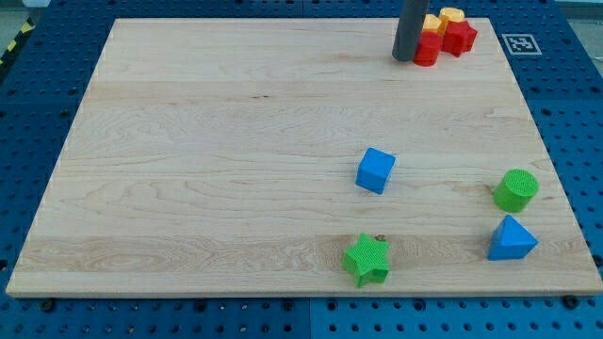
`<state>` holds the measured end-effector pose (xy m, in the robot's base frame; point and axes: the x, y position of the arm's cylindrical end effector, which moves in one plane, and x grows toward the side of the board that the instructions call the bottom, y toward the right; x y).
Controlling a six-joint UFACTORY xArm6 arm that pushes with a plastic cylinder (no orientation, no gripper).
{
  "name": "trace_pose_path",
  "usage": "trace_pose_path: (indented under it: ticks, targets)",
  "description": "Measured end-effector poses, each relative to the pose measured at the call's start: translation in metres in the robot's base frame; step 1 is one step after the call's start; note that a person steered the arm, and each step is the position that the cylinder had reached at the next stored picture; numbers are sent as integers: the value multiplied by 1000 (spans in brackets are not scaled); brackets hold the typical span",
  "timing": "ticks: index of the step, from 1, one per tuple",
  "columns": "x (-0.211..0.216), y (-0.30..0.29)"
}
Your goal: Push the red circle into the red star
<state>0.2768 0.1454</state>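
Note:
The red circle [428,50] sits near the top right of the wooden board [236,160]. It touches the red star [459,36] on its right. My tip [405,58] stands just left of the red circle, touching or almost touching it. Two yellow blocks, one [431,23] and another [452,16], lie just behind the red ones, partly hidden; their shapes are unclear.
A blue cube [375,170] lies right of centre. A green cylinder [515,190] and a blue triangle [511,238] are at the right edge. A green star [366,260] is near the bottom edge. A marker tag [518,42] lies off the board's top right corner.

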Motion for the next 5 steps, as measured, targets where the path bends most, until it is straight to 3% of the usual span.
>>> trace_pose_path:
  ticks: [4,5]
  targets:
    - [-4,24]
    - [35,22]
